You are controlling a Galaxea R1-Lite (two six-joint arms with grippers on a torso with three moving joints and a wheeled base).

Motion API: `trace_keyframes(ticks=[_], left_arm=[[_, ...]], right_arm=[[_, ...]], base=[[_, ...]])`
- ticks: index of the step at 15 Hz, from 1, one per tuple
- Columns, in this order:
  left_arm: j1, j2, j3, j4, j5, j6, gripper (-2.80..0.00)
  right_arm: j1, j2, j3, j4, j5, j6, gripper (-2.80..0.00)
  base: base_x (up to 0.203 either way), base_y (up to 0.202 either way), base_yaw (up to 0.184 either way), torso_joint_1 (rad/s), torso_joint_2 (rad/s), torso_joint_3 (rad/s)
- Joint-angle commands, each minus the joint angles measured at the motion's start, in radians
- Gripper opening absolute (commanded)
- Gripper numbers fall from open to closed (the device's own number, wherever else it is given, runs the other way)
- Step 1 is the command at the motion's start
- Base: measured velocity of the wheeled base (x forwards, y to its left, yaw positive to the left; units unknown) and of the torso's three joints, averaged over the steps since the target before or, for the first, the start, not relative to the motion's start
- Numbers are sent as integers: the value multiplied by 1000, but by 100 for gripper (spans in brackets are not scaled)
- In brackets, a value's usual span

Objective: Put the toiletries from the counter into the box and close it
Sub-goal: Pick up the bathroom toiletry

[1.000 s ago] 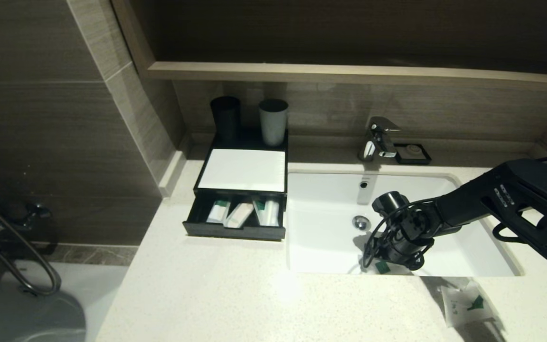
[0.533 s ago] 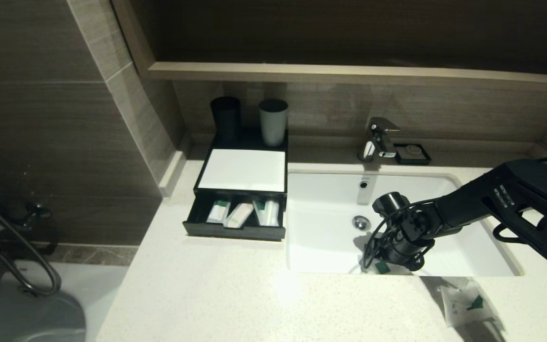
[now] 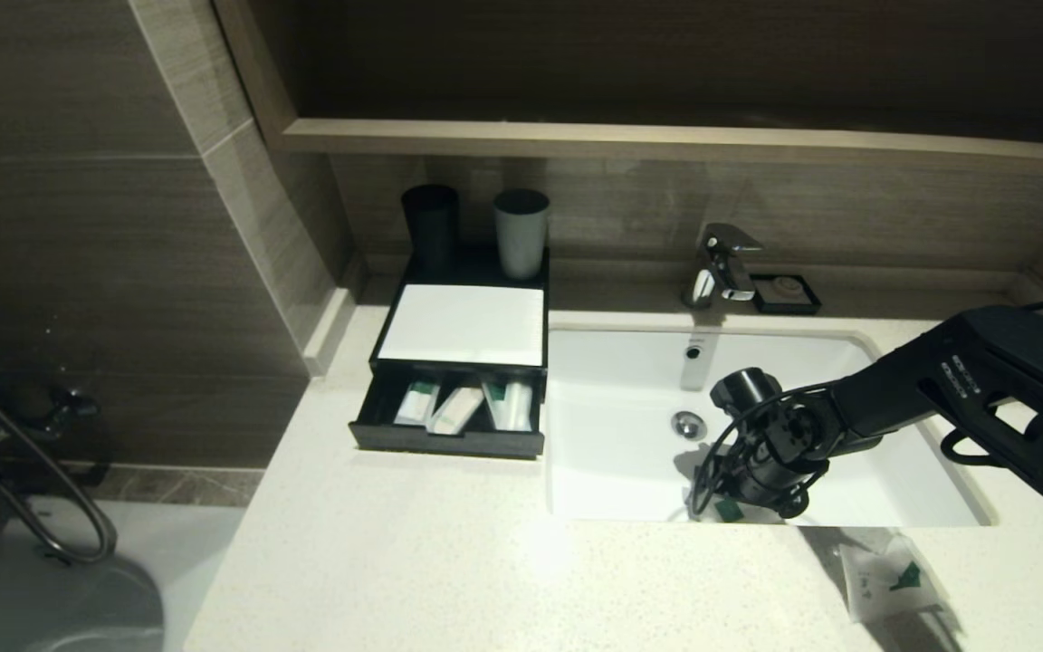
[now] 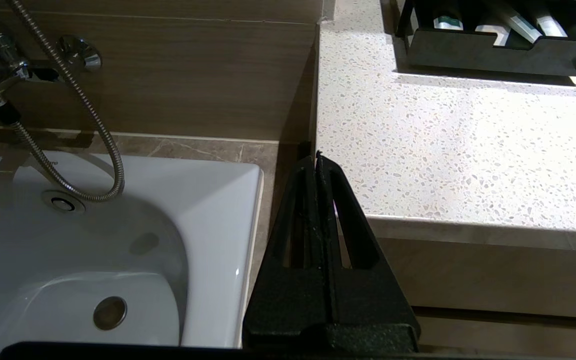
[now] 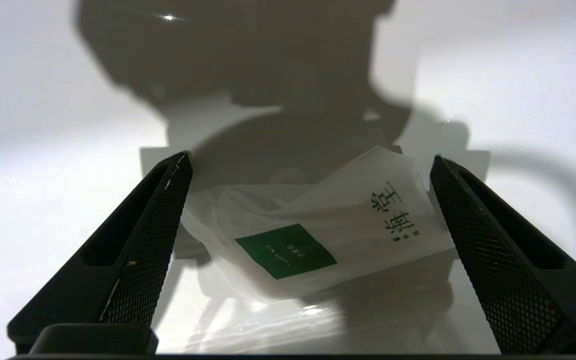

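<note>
A black box (image 3: 449, 439) with a white top stands left of the sink, its drawer pulled out with several white-and-green toiletries (image 3: 458, 405) inside; it also shows in the left wrist view (image 4: 493, 50). My right gripper (image 5: 310, 165) is open, low inside the white sink (image 3: 630, 489), with a white packet with a green square label (image 5: 318, 235) lying between its fingers on the sink floor. The packet's green label shows under the gripper in the head view (image 3: 728, 510). A second white packet (image 3: 888, 580) lies on the counter at the front right. My left gripper (image 4: 316, 160) is shut and empty, parked beside the counter's edge.
A black cup (image 3: 429, 222) and a grey cup (image 3: 521, 231) stand behind the box. A tap (image 3: 721, 263) and a soap dish (image 3: 786, 292) are at the back of the sink. A bathtub (image 4: 93, 240) lies left of the counter (image 3: 449, 561).
My right gripper has shifted very slightly inside the sink. Nothing else has moved.
</note>
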Motion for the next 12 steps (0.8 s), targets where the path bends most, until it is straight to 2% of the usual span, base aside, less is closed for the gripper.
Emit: trace_keyframes(ticks=[1, 12], left_arm=[[0, 0, 0, 0, 1, 0, -280], [0, 0, 0, 0, 1, 0, -280]], right_arm=[[0, 11, 0, 3, -1, 2, 0], [17, -106, -50, 27, -2, -4, 0]], base=[[0, 0, 0, 0, 0, 0], [0, 0, 0, 0, 0, 0]])
